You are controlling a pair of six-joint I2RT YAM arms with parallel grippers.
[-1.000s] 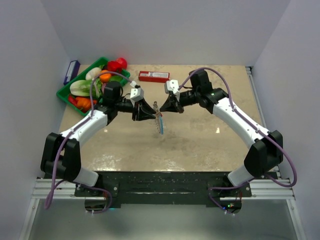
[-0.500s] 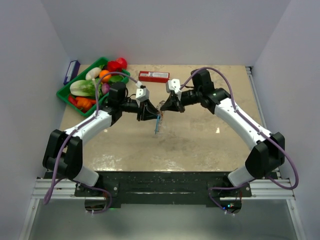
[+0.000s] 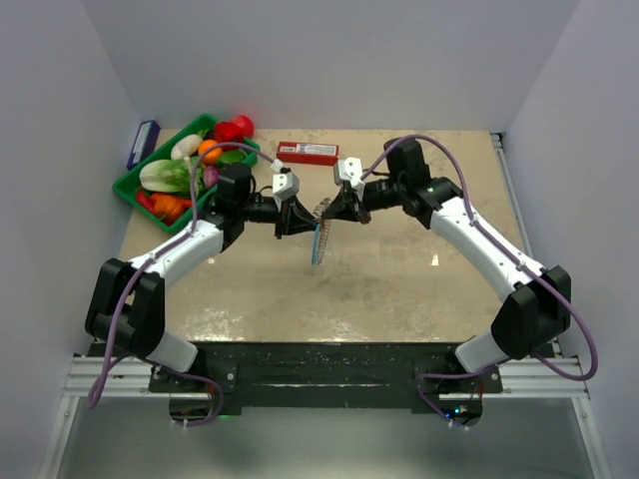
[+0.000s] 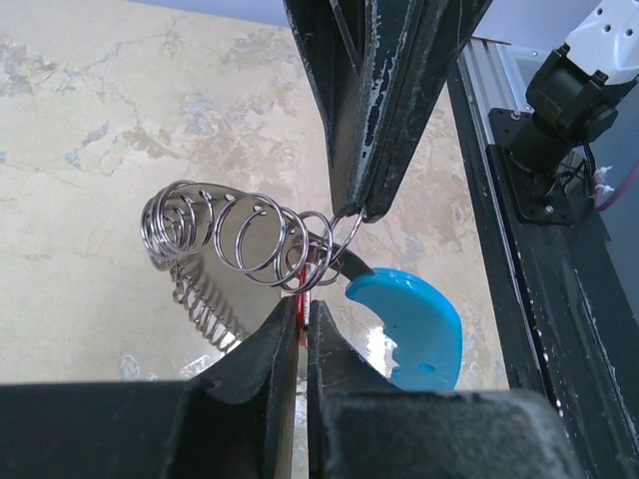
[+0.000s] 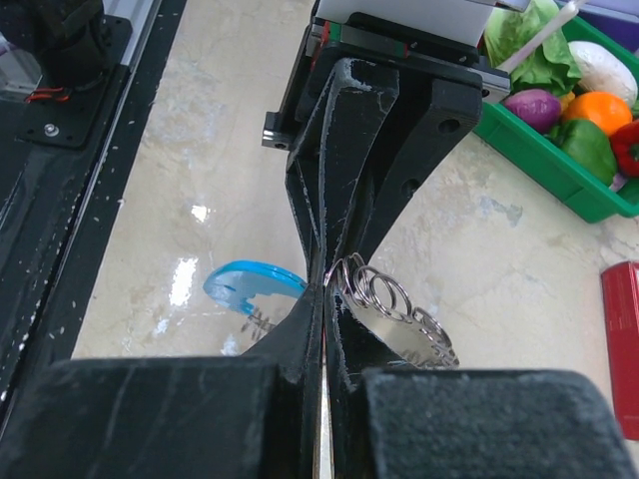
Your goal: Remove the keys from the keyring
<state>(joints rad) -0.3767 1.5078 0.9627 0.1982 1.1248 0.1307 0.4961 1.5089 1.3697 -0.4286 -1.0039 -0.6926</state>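
The keyring (image 3: 319,232) hung between the two grippers over the middle of the table (image 3: 389,284), a little to the far side. Its bright blue section (image 4: 414,324) drooped toward the near edge. That lower end hung clear of the tabletop. Along the loop ran a silvery wire spring, its turns packed close, curling away in a coil in the left wrist view. A single red piece (image 4: 303,299) sat among them, next to the blue section.

The left gripper (image 3: 299,216) came in from the left with its jaws clenched, only a sliver between them, and the red piece was nipped in that sliver. The right gripper (image 3: 330,212) came in from the right, tip to tip with the left one. Its jaws were pressed tight together, pinching a silvery turn at the end of the spring.

A long red box (image 3: 308,153) lay flat on the table beyond the grippers, toward the far edge. A green tray (image 3: 128,187) heaped with toy vegetables stood at the far left corner. A dark blue box (image 3: 143,143) leaned on the left wall just past the tray.
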